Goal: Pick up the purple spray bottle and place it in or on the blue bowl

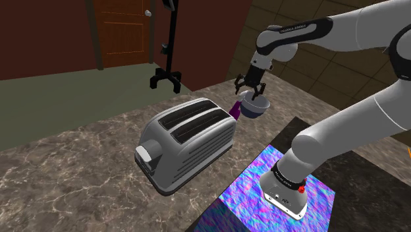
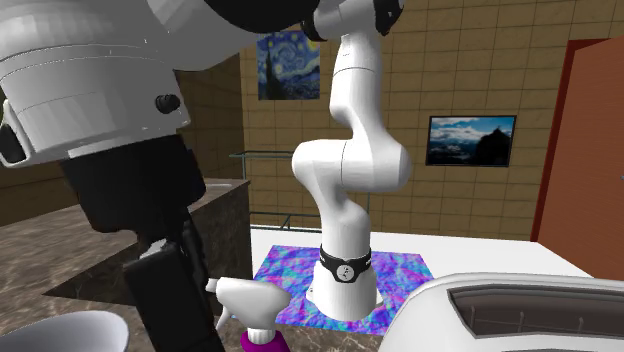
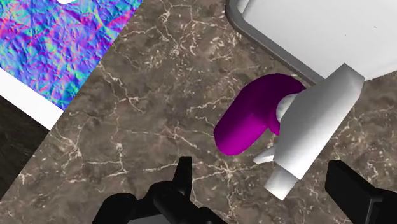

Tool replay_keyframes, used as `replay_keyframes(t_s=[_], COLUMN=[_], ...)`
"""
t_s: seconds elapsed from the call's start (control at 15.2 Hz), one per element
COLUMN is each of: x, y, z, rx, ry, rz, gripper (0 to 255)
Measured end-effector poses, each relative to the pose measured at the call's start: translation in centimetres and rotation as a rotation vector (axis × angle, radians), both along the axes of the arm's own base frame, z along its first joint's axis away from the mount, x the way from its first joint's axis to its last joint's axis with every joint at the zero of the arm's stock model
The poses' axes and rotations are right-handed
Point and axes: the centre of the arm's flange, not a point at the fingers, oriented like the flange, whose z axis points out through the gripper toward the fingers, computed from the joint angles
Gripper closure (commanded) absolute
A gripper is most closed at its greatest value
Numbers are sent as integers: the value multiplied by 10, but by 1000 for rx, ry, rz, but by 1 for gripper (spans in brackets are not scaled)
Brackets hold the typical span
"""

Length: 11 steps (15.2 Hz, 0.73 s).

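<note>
I am hovering over the marble countertop [image 3: 127, 127], near its edge by the stand [image 1: 240, 198], with the toaster [image 1: 188, 142] crowding one side. The bowl [image 1: 255, 109], drawn greyish-blue, is sitting just beside the purple spray bottle [image 3: 245, 124], which is standing at the toaster's end. My gripper [image 3: 259, 167] is showing its fingers wide apart, clasping nothing, with the bottle's pale head [image 3: 315, 121] below and between them. I am judging I should be centring on the purple body, dropping under the head, then closing without nudging toaster or bowl. The head is covering much of the body, and I cannot tell whether bottle and toaster are touching.
</note>
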Motion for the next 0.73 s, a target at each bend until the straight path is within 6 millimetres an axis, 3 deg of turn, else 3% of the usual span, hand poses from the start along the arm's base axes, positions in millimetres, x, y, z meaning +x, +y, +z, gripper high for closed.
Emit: replay_keyframes(t_s=[0.26,0.73], x=[-6,-6], y=[-28,-25], z=[-50,-95], rx=[60,73], ry=[17,20], rz=[-179,-224], gripper=[0,0])
